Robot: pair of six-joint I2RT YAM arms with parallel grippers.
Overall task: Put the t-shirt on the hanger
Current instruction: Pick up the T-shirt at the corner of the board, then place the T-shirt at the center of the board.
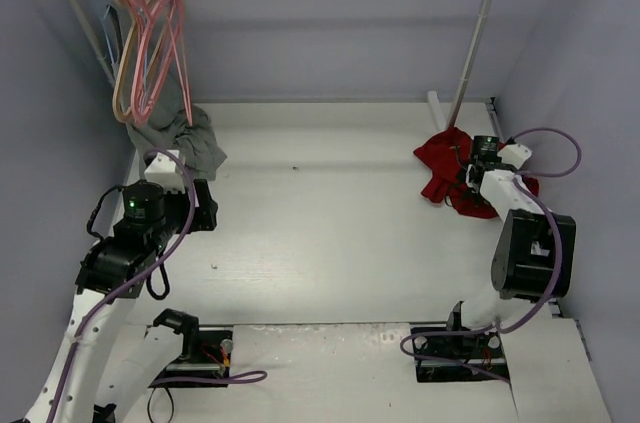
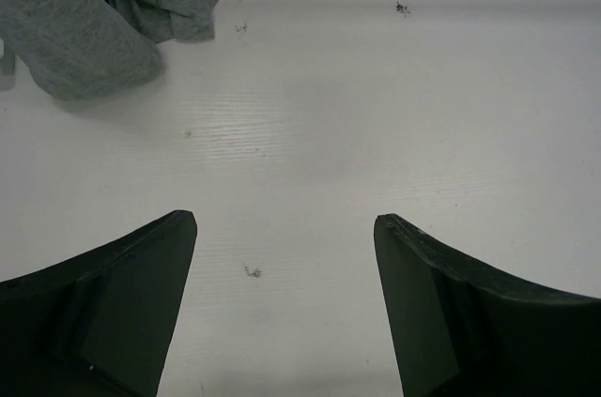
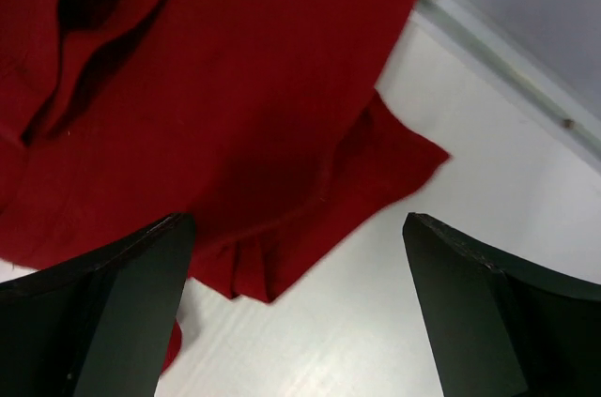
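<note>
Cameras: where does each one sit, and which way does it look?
Top external: high behind the arms, looking down on the table, left arm and right arm.
Left wrist: on the left arm, facing down at table and the grey garment; open left gripper shows.
Right wrist: on the right arm, facing down at the t-shirt; open right gripper shows.
Shared: top and right wrist both see the t-shirt.

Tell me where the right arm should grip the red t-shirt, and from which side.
Probably best: pinch the raised fold of the t-shirt, coming straight down from above. It lies crumpled on the table, so its flat edges offer little, while a ridge would fit between the right gripper's open fingers.
</note>
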